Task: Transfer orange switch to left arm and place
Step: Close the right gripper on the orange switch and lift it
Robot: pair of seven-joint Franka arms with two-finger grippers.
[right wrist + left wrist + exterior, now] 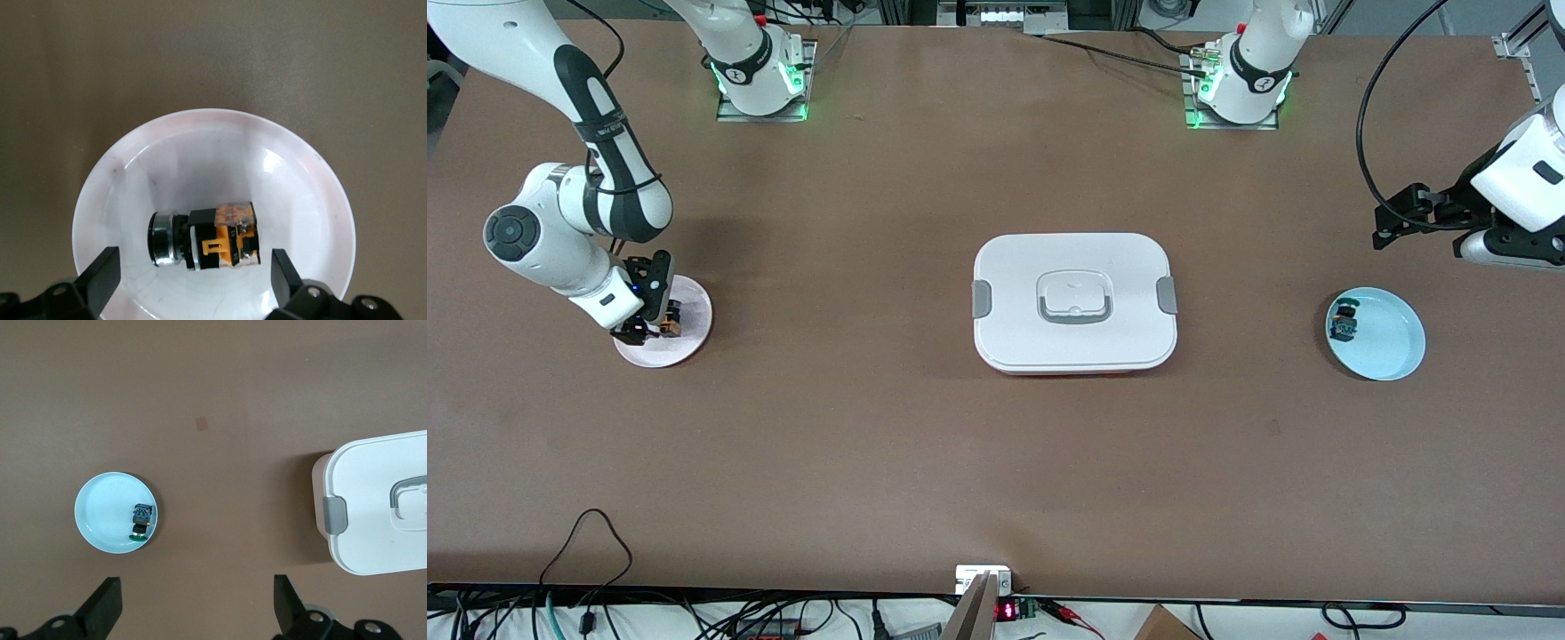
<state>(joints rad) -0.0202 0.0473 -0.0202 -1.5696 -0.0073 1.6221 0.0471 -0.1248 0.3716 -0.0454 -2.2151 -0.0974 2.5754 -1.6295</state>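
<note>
The orange switch [208, 237] is a small black block with an orange clip and a silver ring. It lies on its side on a pale pink plate [220, 153] at the right arm's end of the table. My right gripper [195, 277] is low over that plate [694, 307], open, one finger on each side of the switch [671, 320] without touching it. My left gripper [195, 603] hangs open and empty above bare table, near a light blue plate [100, 513]. The white lidded box [1074, 302] stands mid-table between the two plates.
A dark block with teal parts [141, 520] lies on the light blue plate [1392, 342] at the left arm's end. The box [380, 513] has grey side clips and a recessed handle. Cables run along the table edge nearest the front camera.
</note>
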